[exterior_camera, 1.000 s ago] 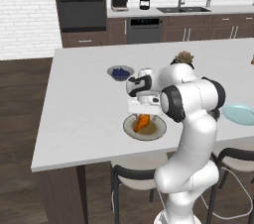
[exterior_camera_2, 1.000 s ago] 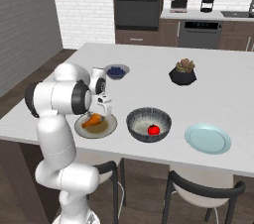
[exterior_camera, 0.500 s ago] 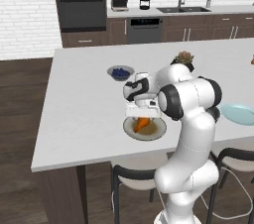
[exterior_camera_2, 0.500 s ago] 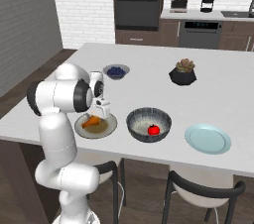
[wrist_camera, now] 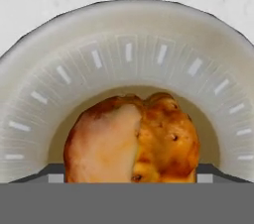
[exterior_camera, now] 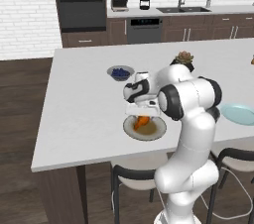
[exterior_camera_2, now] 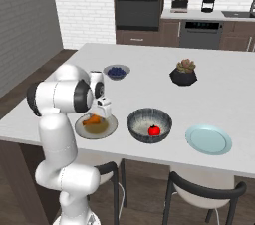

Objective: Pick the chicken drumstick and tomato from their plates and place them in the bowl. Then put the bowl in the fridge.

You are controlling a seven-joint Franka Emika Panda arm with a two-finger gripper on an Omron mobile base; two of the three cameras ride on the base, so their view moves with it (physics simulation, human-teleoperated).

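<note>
End effector [exterior_camera: 144, 115] is right down over the drumstick [wrist_camera: 131, 139] on the tan plate [wrist_camera: 129, 34], fingers closed on it; the meat looks firm and greasy, so keep the grip tight.

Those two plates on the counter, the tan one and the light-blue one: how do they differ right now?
The tan plate carries the drumstick; the blue plate carries nothing. The tan plate is opaque beige with a brownish centre; the blue plate looks pale and glassy. The tan plate lies directly under the gripper, left of the bowl in the right base view; the blue plate lies on the bowl's other side, away from the arm. Both are round and flat on the counter.
</note>
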